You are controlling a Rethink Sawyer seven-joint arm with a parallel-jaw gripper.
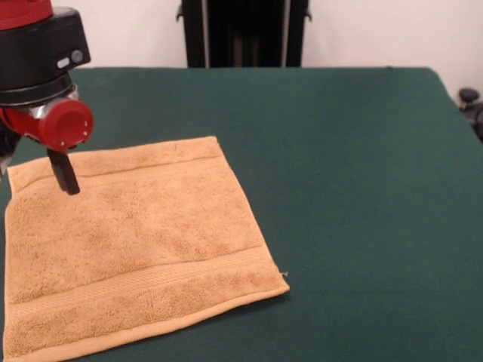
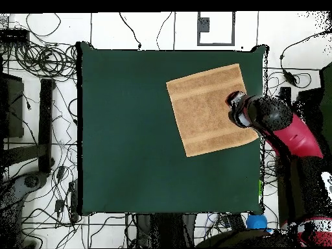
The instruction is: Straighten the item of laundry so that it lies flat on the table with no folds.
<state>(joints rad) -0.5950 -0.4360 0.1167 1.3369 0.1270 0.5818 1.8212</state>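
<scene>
Flat towel [image 1: 136,249] covers green table [image 1: 347,188]; pincer [image 1: 66,173] above it, grip unclear.

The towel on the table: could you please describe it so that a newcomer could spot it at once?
Start from the big dark green table. Near one of its edges, under the red and black arm, the towel lies spread flat. It is the only golden-tan, roughly square cloth there, with a woven band across it.

You see the gripper [image 1: 66,175] hanging over the far left part of the towel [image 1: 136,241], one dark finger showing. The towel spreads flat from there across the green table [image 1: 347,188], no folds showing.
</scene>
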